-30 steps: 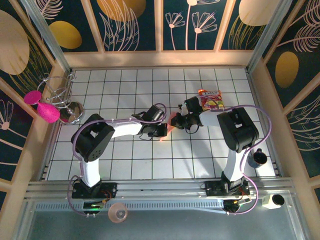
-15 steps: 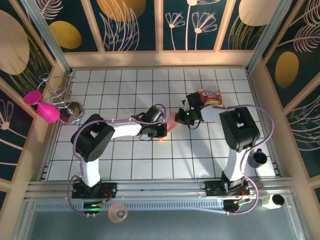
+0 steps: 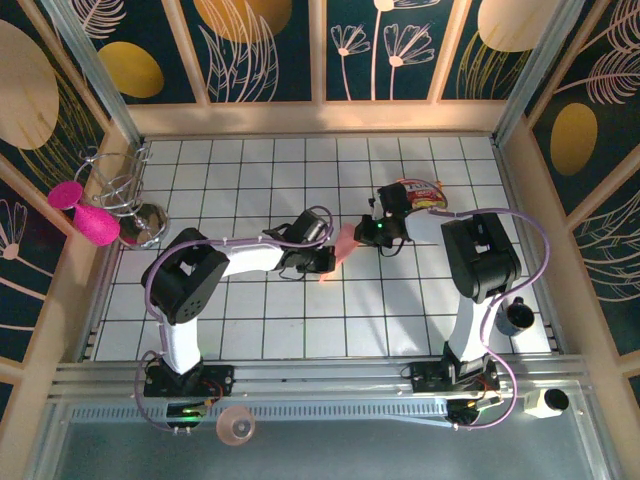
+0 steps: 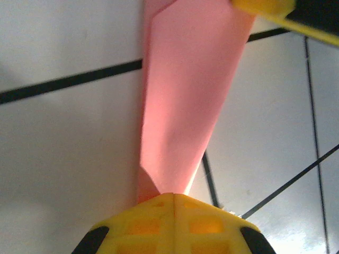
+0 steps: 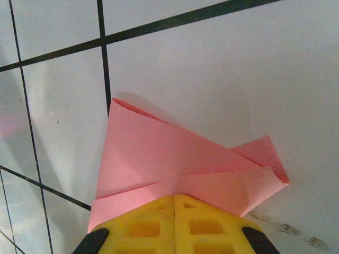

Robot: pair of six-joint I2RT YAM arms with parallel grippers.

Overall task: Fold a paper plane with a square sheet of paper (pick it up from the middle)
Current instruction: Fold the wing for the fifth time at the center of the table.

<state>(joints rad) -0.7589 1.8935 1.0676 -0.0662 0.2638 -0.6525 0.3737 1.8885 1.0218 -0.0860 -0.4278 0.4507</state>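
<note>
**Top view.** Both arms reach in toward the middle of the white tiled desk (image 3: 280, 320). The left fingers (image 3: 322, 263) and right fingers (image 3: 364, 235) face each other across a short gap. The folded pink paper (image 3: 343, 244) bridges that gap as a narrow slanted strip, its near end at the left fingers and its far end at the right fingers. A red-and-yellow snack packet (image 3: 425, 195) lies just behind the right wrist, apart from the paper. This view is too small to show the folds or the pressing itself.

**Left wrist view.** The yellow pads are pressed together with no gap and press down on the narrow end of the paper. The paper runs away from them and widens, with a lengthwise crease along one edge. A yellow pad of the other arm sits on its far end. Whether the strip touches the desk cannot be told.

**Right wrist view.** The pads are likewise shut and press down on the paper. Layered flaps fan outward from them: a pointed corner to the left and a small folded tip to the right. They cast a shadow on the tile.
</note>
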